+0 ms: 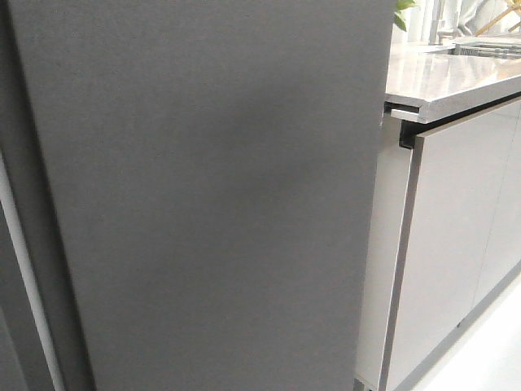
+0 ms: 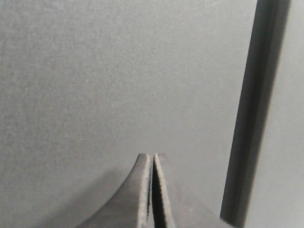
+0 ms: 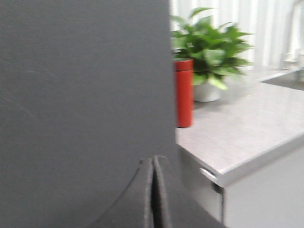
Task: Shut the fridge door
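Observation:
The fridge door (image 1: 212,195) is a tall, flat, matte dark-grey panel that fills most of the front view; its inner face and bins are hidden. Neither gripper shows in the front view. My left gripper (image 2: 152,156) is shut and empty, its tips right at a grey panel (image 2: 118,85). A dark vertical gap (image 2: 256,109) runs beside it, with another grey panel (image 2: 290,142) past the gap. My right gripper (image 3: 153,159) is shut and empty, its tips at the dark-grey door face (image 3: 80,104) near that door's edge. I cannot tell whether either gripper touches the panel.
A light stone counter (image 1: 456,77) stands right of the fridge over glossy light-grey cabinet doors (image 1: 456,244). On the counter (image 3: 247,123) are a red bottle (image 3: 183,92) and a potted green plant (image 3: 209,47). A pale strip (image 1: 24,285) runs down the far left.

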Robot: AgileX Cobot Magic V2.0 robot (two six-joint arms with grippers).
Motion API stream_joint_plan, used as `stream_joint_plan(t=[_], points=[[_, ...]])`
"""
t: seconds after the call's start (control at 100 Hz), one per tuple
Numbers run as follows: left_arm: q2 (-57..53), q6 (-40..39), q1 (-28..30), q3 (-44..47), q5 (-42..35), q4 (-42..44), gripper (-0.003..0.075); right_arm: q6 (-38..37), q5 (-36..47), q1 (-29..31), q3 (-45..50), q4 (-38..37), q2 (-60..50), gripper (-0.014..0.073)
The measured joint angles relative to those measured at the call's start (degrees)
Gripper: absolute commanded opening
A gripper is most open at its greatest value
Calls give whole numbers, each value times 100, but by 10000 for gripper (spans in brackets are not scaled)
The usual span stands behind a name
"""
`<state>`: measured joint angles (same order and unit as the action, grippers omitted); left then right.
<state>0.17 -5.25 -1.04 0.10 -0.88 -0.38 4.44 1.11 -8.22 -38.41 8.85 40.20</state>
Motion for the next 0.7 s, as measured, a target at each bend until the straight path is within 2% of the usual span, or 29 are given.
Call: stream_joint_plan(t=[0.56, 0.7], points=[[0, 0, 0, 0, 0, 0, -21, -31, 0, 843, 2811, -234, -2742, -76], [0, 0, 0, 0, 0, 0, -21, -35, 0, 874, 3416, -234, -3346, -76]])
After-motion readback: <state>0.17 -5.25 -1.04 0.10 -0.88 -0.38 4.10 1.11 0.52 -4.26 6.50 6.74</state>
